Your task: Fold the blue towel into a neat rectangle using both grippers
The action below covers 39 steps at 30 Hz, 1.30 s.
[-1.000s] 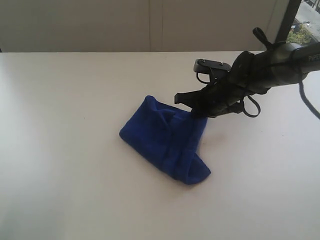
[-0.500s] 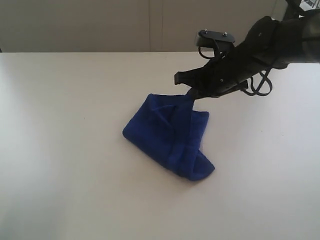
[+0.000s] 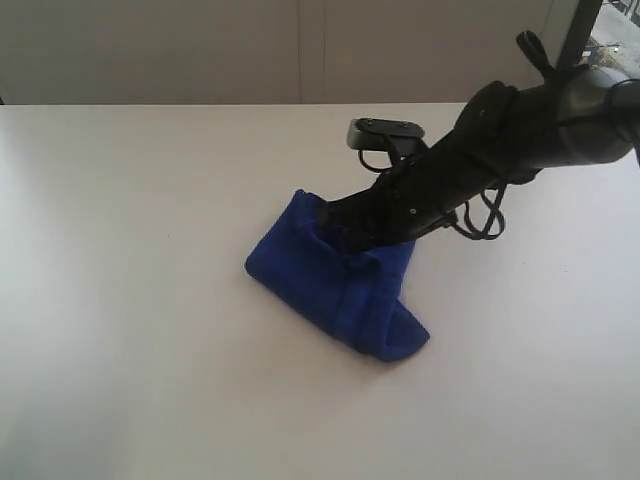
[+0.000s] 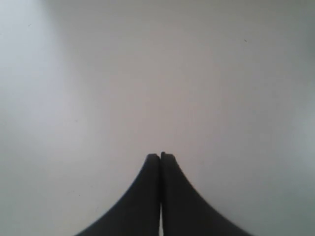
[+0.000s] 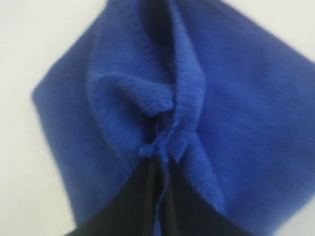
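The blue towel (image 3: 330,280) lies bunched and partly folded in the middle of the white table (image 3: 130,300). My right gripper (image 3: 345,232) reaches in from the right and is shut on a pinched ridge of the towel's upper edge. In the right wrist view the black fingers (image 5: 140,196) close on a fold of blue towel (image 5: 236,98), cloth showing between them. My left gripper (image 4: 160,156) is shut with nothing in it, over bare table; it is out of the exterior view. No white tag shows.
A pale wall (image 3: 300,50) runs behind the table's far edge. A dark window frame (image 3: 580,35) stands at the upper right. The right arm's cables (image 3: 485,215) loop below its wrist.
The right gripper, holding the towel edge, has moved to the left, over the towel. The raised edge has moved over the cloth.
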Motion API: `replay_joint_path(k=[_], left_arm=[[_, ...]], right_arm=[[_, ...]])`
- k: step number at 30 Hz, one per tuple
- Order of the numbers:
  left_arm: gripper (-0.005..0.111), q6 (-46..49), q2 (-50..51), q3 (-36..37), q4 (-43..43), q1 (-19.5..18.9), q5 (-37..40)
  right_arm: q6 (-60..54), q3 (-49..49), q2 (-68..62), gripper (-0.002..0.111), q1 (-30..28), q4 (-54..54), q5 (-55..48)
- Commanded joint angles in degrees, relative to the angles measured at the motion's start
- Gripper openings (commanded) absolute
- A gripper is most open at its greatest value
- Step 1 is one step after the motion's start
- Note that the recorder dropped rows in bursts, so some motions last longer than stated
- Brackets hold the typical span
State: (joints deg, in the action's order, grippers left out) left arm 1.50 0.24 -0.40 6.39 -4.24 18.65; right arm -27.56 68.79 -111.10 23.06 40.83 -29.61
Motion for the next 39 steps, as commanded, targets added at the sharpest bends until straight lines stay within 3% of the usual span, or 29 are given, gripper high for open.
replay_joint_path(k=[1,9,19,24,30,39], left_arm=[[0.000,0.04,-0.24,0.40,0.01,0.33,0.42],[0.000,0.04,-0.24,0.40,0.01,0.33,0.42],[0.000,4.68,-0.24,0.40,0.12,0.33,-0.55],[0.000,4.52,-0.24,0.40,7.03,0.33,-7.84],[0.000,3.01,-0.24,0.40,22.16,0.33,-15.95],[0.000,2.05,-0.24,0.40,22.14,0.33,-23.23]], right_arm=[[-10.16,-0.26,2.52,0.000,4.21,7.24,-4.72],[-12.61,-0.26,3.52,0.000,7.16,9.02,-2.74],[-5.33,-0.14,6.12,0.000,1.65,3.25,2.72],[3.38,-0.25,6.12,0.000,-0.97,-8.09,2.91],[8.37,-0.25,5.74,0.000,-2.93,-14.92,2.50],[8.37,-0.25,5.11,0.000,-3.17,-15.13,1.84]])
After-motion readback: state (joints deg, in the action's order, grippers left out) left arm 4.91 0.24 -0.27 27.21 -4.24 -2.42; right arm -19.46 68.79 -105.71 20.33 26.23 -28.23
